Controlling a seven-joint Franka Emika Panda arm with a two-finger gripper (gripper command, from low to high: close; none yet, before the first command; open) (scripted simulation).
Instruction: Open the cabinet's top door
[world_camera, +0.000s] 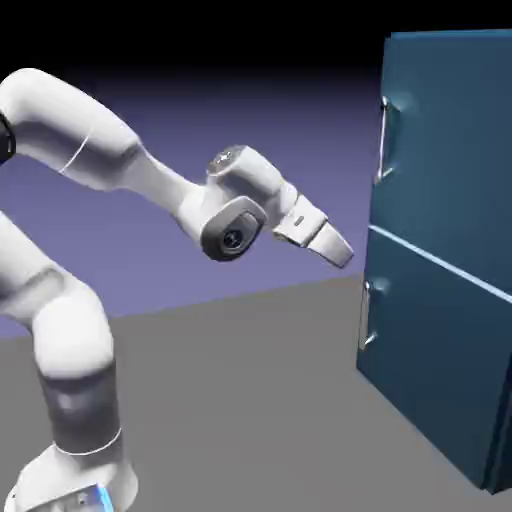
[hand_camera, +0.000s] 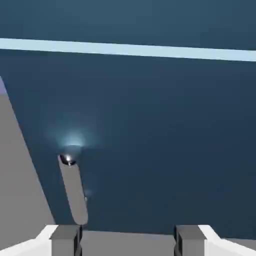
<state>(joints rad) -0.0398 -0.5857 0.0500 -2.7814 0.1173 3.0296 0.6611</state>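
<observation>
The dark teal cabinet (world_camera: 445, 250) stands at the exterior view's right. Its top door (world_camera: 450, 150) is shut flat, with a slim silver handle (world_camera: 383, 140) at its left edge. My gripper (world_camera: 343, 254) hovers in the air left of the cabinet, at about the height of the seam between the two doors, tilted downward and touching nothing. In the hand view the gripper (hand_camera: 127, 242) is open, its grey fingertips (hand_camera: 65, 241) apart with nothing between them. A strip of the top door (hand_camera: 125, 20) shows above the pale seam (hand_camera: 125, 49).
The shorter lower door (world_camera: 430, 370) has its own silver handle (world_camera: 367, 315), which in the hand view shows as the handle (hand_camera: 74, 192) at lower left. Grey floor (world_camera: 250, 400) lies under the arm.
</observation>
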